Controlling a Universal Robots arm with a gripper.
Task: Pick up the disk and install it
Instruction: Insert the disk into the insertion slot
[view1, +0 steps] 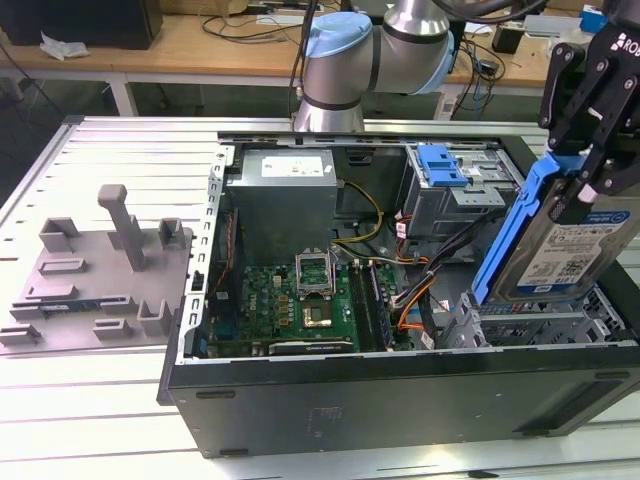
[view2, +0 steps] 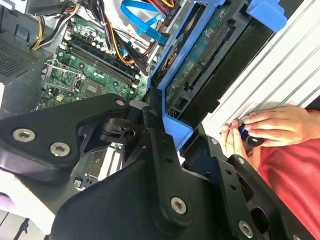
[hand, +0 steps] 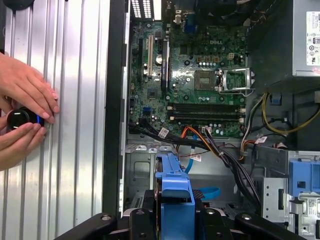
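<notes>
Black claw (view1: 580, 165) is clamped tight on the flat silver metal disk with white-and-blue label and bright blue plastic frame (view1: 572, 250). The disk's tilted on edge, just above the open black computer case (view1: 400, 400), at the far end from its green motherboard (view1: 290, 300).

A robotics lab: slotted aluminium table (view1: 120, 150), cable-strewn wooden bench (view1: 200, 45).
</notes>
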